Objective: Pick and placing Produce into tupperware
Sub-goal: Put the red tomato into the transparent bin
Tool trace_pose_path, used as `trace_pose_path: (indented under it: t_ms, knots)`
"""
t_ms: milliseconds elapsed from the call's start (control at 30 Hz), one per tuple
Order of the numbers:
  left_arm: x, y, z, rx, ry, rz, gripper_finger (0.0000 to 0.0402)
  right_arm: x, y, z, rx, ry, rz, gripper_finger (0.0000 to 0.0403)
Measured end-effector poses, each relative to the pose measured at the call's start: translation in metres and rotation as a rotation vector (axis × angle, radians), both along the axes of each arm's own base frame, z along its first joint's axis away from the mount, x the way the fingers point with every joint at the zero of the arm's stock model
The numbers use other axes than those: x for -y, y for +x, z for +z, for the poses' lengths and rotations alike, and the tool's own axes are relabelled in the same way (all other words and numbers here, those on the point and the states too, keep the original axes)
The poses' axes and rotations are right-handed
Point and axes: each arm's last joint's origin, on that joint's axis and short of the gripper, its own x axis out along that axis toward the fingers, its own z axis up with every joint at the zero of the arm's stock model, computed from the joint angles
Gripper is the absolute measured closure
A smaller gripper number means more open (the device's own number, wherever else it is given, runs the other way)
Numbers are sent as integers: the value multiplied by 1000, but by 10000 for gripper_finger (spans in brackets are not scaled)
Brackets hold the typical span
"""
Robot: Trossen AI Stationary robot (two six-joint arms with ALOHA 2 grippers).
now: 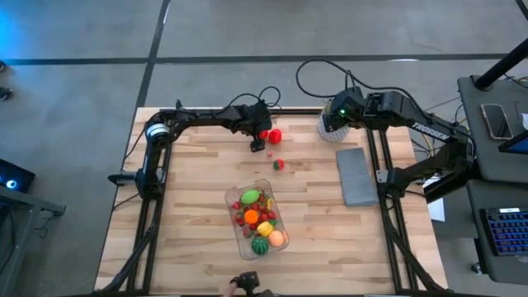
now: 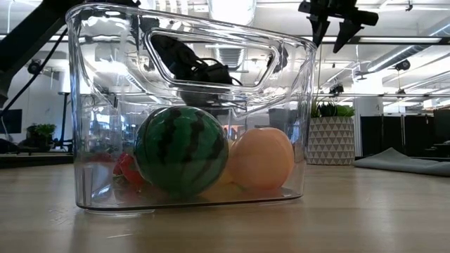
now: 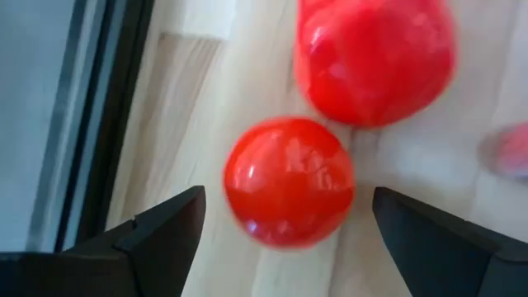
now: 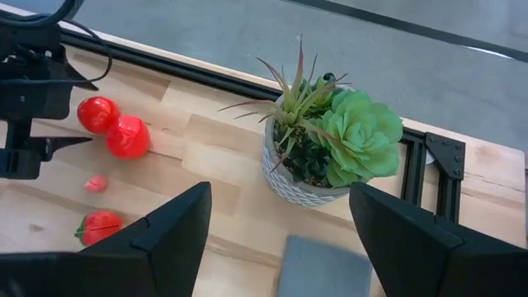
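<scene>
Left gripper point(image 3: 280, 219) is spread wide, empty, w/ a red ball point(image 3: 289, 181) betw. its fingers; the high and low views show watermelon point(image 2: 181, 150) inside tupperware point(image 1: 258, 217). Right gripper point(image 4: 280, 227) is open, empty, over plant point(image 4: 326, 140). Wood table point(image 1: 190, 206), office behind.

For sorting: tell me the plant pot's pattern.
White pot with grey triangles; low view shows it best.

A clear tupperware point(image 2: 190, 112) fills the frame's left and centre. Inside sit a toy watermelon point(image 2: 181, 150) and a peach-coloured fruit point(image 2: 264, 159). A gripper point(image 2: 333, 29) hangs upper right, its fingers apart.
</scene>
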Motion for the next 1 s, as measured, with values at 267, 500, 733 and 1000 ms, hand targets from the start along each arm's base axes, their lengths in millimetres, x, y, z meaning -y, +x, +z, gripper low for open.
trace_pose_path:
  t_ms: [267,500,733,1000]
  knots:
    - [-3,7,3,88,6,-23,68,0,0,-1,0,6,-3,126]
    - [-3,9,-12,73,-56,-42,68,0,0,-1,7,8,-11,128]
    - [-4,8,-17,57,-61,-42,68,0,0,-1,15,12,-18,126]
    - [-7,5,-18,43,-73,-33,85,0,1,-1,16,11,-18,133]
